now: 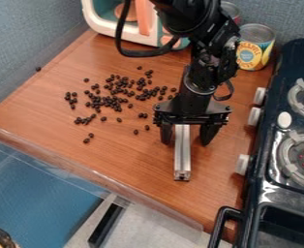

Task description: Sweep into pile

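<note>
Two cans (255, 46) stand behind the gripper (187, 140) — fingers apart (bar (182, 157) between) — stove (285, 194) beside.

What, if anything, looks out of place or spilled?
Small dark pieces lie scattered across the wooden counter, as if spilled, though the sweeping task may explain that. Odder is one stray piece, far from the rest, at the counter's edge by the wall.

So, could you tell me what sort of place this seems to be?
Probably a toy kitchen: a stove stands beside a wooden counter, and a food can sits at the back.
</note>
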Robot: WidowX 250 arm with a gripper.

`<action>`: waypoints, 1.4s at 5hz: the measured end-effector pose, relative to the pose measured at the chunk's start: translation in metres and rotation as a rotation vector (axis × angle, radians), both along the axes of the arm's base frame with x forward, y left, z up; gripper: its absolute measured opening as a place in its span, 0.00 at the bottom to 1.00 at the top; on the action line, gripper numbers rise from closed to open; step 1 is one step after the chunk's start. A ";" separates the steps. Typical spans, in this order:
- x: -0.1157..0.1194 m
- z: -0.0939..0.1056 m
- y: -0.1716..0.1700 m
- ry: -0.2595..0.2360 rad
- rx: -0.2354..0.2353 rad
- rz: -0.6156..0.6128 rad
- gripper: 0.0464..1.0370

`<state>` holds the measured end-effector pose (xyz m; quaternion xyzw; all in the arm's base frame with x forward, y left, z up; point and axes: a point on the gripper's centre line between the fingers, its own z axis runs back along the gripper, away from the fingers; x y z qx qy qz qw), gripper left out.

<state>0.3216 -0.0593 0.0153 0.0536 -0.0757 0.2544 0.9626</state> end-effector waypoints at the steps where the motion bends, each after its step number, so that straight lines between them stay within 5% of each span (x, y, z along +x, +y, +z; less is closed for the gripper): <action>1: -0.003 -0.002 -0.001 0.004 -0.003 -0.003 0.61; 2: -0.004 -0.002 -0.005 0.002 -0.020 -0.018 0.35; 4: 0.004 0.015 -0.001 -0.027 -0.071 0.011 0.34; 6: 0.038 0.042 0.014 -0.067 -0.111 0.079 0.34; 7: 0.055 0.034 0.016 -0.044 -0.114 0.110 0.34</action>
